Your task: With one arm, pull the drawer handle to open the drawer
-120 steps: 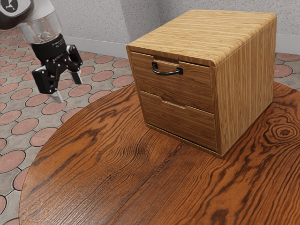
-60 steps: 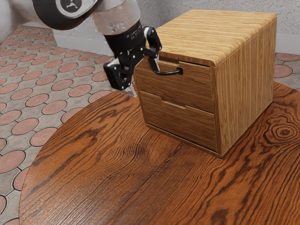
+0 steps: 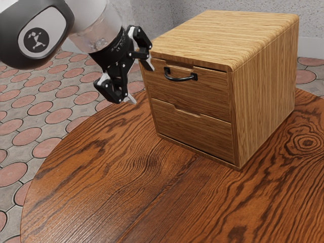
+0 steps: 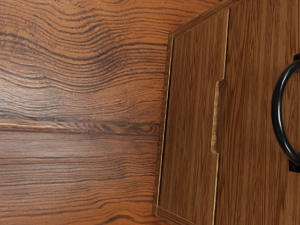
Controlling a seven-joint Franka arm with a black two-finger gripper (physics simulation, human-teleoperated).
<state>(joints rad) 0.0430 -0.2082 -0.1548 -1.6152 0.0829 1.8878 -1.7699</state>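
Foreground: bench (image 3: 126, 192) of dark-grained wood, carrying a two-drawer wooden cabinet (image 3: 263, 91). Off the cabinet's front corner, toward the exterior view's left, hangs the end effector (image 3: 140, 82), fingers spread apart and gripping nothing; one fingertip lies close to the corner edge. The drawer handle (image 3: 179, 76), a black bow on the top drawer (image 3: 202, 96), is near the end effector but apart from it. A sound approach would probably shift along the front until the spread fingers straddle the bow above and below, close, then draw straight out from the face. Top drawer and bottom drawer (image 3: 195, 129) both sit flush and shut, contents hidden. Beyond lies the tiled floor (image 3: 30, 101).
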